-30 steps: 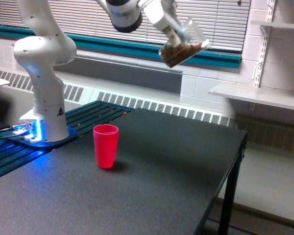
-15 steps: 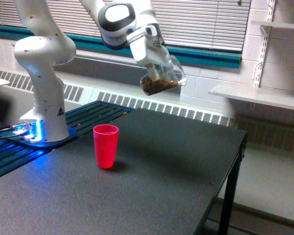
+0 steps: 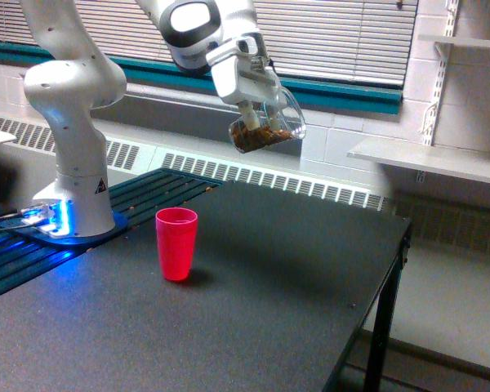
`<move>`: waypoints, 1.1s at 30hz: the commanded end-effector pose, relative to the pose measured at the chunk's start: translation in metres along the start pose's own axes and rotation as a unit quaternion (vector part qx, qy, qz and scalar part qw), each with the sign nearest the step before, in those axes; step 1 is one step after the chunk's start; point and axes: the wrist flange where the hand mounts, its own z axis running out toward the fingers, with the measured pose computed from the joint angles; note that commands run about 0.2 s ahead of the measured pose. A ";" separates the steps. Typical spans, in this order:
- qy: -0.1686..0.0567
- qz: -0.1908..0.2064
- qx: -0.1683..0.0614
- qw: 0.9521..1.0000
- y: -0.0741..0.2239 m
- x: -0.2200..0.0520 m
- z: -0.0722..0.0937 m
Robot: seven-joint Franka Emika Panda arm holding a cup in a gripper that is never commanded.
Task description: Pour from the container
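The container (image 3: pixel 268 127) is a small clear rounded jar with brown bits in its lower part. It hangs tilted in the air, high above the black table (image 3: pixel 253 278), up and to the exterior view's right of the red cup (image 3: pixel 176 242). My gripper (image 3: pixel 253 113) is shut on the container from above. The red cup stands upright on the table in front of the arm's white base (image 3: pixel 73 163). Nothing is seen falling from the jar.
The table's right edge and a metal leg (image 3: pixel 380 335) drop off at the exterior view's right. A slatted dark surface (image 3: pixel 139 196) lies by the arm's base with a blue light. A wall shelf (image 3: pixel 425 159) and window blinds (image 3: pixel 327 33) are behind.
The gripper with the jar came down and to the exterior view's left from the upper right, then shifted slightly further left and up. The red cup stayed put.
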 end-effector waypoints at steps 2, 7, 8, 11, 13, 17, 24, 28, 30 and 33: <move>-0.017 -0.032 -0.008 0.999 0.000 -0.010 -0.006; -0.031 -0.027 -0.014 0.999 0.006 -0.016 -0.005; -0.034 -0.024 -0.017 0.999 0.008 -0.017 -0.005; -0.042 -0.018 -0.025 0.999 0.015 -0.019 -0.004; -0.048 -0.014 -0.033 0.998 0.019 -0.020 -0.003; -0.053 -0.005 -0.045 0.998 0.028 -0.019 -0.002; -0.064 0.005 -0.060 0.996 0.040 -0.017 -0.002; -0.074 0.002 -0.065 0.995 0.044 -0.019 -0.003; -0.076 0.001 -0.066 0.995 0.045 -0.021 -0.004; -0.077 -0.001 -0.071 0.994 0.047 -0.024 -0.005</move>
